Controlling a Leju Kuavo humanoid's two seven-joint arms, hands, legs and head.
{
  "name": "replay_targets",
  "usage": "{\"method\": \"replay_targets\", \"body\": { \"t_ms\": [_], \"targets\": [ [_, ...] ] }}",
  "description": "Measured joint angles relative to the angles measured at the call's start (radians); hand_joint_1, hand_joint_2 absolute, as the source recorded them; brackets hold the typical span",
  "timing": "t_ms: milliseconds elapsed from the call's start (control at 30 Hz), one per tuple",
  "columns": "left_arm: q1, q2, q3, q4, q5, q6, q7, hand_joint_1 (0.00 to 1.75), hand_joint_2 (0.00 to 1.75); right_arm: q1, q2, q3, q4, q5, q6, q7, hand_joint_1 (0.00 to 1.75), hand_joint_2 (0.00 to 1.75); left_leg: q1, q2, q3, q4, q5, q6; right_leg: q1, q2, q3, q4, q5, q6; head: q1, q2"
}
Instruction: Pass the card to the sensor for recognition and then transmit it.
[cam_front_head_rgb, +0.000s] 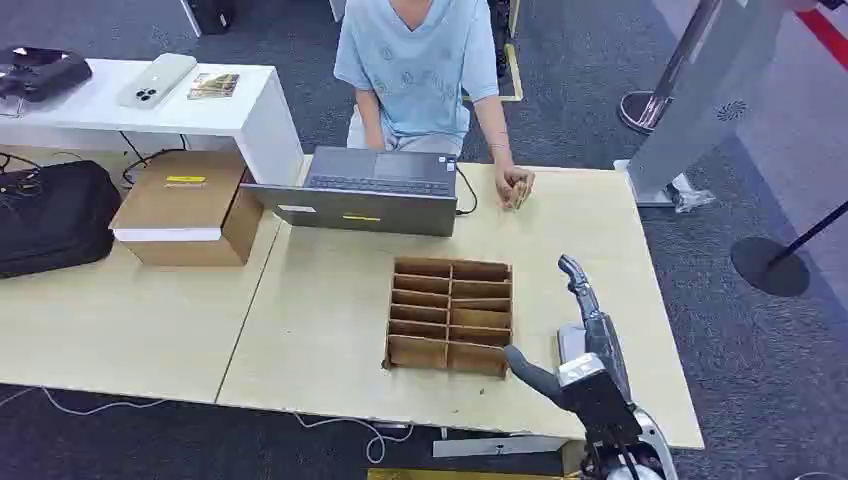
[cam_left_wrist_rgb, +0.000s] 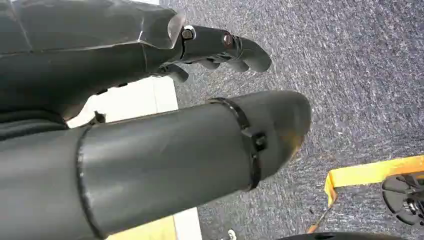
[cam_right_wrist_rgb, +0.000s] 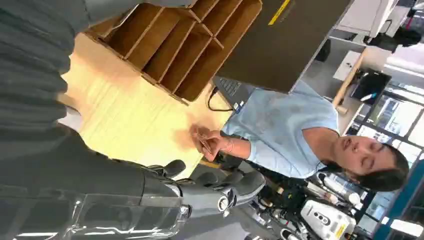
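Observation:
A person in a light blue shirt (cam_front_head_rgb: 420, 60) sits at the far side of the table and holds a small card (cam_front_head_rgb: 518, 187) on edge in one hand. The card (cam_right_wrist_rgb: 204, 144) also shows in the right wrist view, well beyond my fingers (cam_right_wrist_rgb: 220, 192). My right hand (cam_front_head_rgb: 585, 345) hovers over the table's near right part. Its fingers are stretched toward the person, the thumb is spread toward the wooden box, and it holds nothing. My left hand (cam_left_wrist_rgb: 215, 47) hangs over grey carpet with nothing in it, thumb apart from the fingers. A pale block by my right palm is too hidden to identify.
A wooden divided box (cam_front_head_rgb: 450, 315) lies on the table (cam_front_head_rgb: 320, 290) just left of my right hand. Behind it an open grey laptop (cam_front_head_rgb: 375, 190) faces the person. A cardboard box (cam_front_head_rgb: 185, 205) and a black bag (cam_front_head_rgb: 50, 215) sit at the left.

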Motion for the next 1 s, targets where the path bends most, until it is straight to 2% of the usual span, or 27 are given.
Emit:
{"method": "replay_targets", "body": {
  "t_ms": [1000],
  "targets": [
    [0.000, 0.000, 0.000, 0.000, -0.001, 0.000, -0.001, 0.00, 0.00, 0.000, 0.000, 0.000, 0.000, 0.002, -0.004, 0.000, 0.00, 1.75, 0.000, 0.000, 0.000, 0.000, 0.000, 0.000, 0.000, 0.000, 0.000, 0.000, 0.000, 0.000, 0.000, 0.000]
  ]
}}
